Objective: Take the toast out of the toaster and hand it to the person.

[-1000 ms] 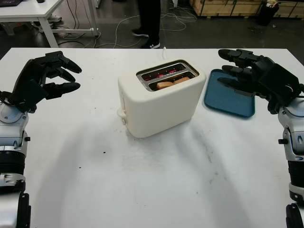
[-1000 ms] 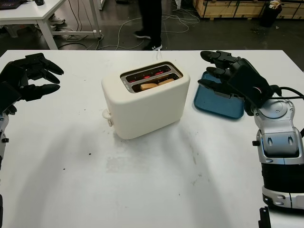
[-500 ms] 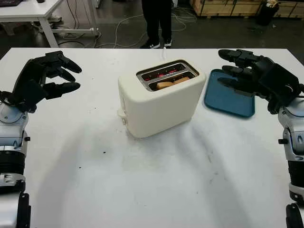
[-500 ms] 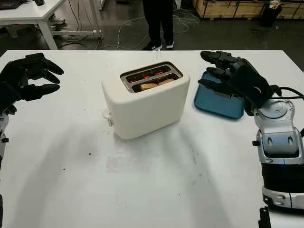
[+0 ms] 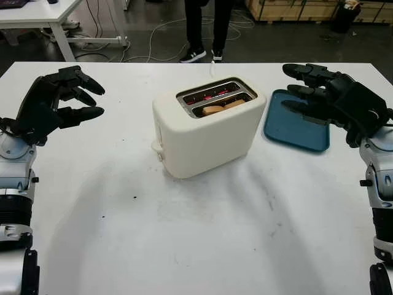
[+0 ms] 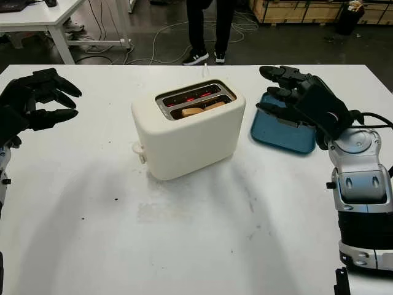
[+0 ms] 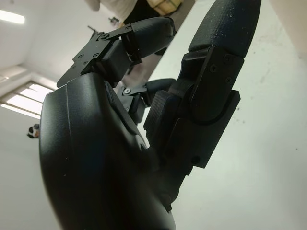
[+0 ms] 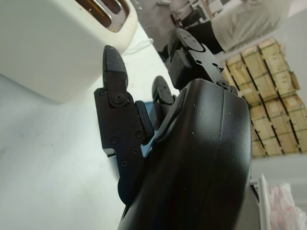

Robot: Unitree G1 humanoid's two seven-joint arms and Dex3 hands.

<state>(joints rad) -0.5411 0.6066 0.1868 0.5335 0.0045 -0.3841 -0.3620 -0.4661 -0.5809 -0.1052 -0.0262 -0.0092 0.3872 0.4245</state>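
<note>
A cream toaster (image 5: 209, 132) holds what looks like toast (image 5: 216, 109) in its near slot, with the empty, open left hand (image 5: 54, 104) and right hand (image 5: 334, 101) raised well apart on either side.

My left hand (image 7: 144, 139) is open and holds nothing, its black shell close to the camera and its fingers (image 7: 218, 72) reaching out over the white table (image 7: 259, 158), with a person's dark-clothed figure (image 7: 144, 10) beyond the fingertips.
</note>
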